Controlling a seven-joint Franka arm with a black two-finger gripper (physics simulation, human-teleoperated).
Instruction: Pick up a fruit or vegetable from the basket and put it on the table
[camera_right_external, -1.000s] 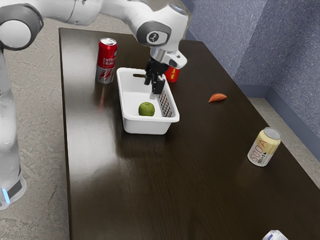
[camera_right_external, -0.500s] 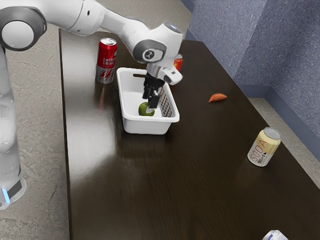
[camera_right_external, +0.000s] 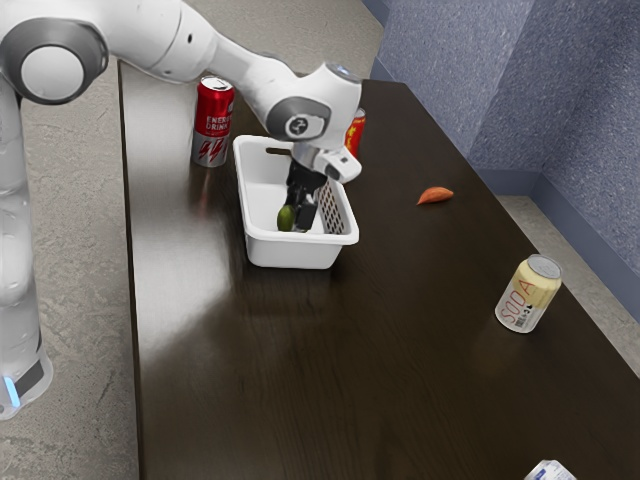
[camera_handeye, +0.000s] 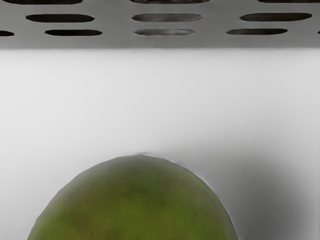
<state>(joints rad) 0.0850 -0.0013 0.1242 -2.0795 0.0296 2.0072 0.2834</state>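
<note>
Jaws of the black gripper (camera_right_external: 302, 216) reach down inside the white basket (camera_right_external: 293, 252), upper centre of the exterior view; whether they stand open or closed cannot be told. The green fruit (camera_right_external: 285, 218), partly hidden by them, lies at the basket's near end; in the wrist view it looms under the hand, before a slotted side wall. The basket's walls ring both fruit and gripper. A red-and-silver energy drink can (camera_right_external: 211, 125) stands at upper left, near the basket; a red can (camera_right_external: 357, 133) is partly hidden behind the hand (camera_right_external: 322, 115). A small orange item (camera_right_external: 436, 195) lies right of centre, a pale soda can (camera_right_external: 529, 294) farther down at right, and another can (camera_right_external: 550, 472) is cut by the lower edge. Arm (camera_right_external: 190, 45) enters from upper left, sloping down to the hand. Dark, glossy counter (camera_right_external: 300, 360); grey floor (camera_right_external: 85, 200) at left; blue wall (camera_right_external: 455, 60) at upper right.
</note>
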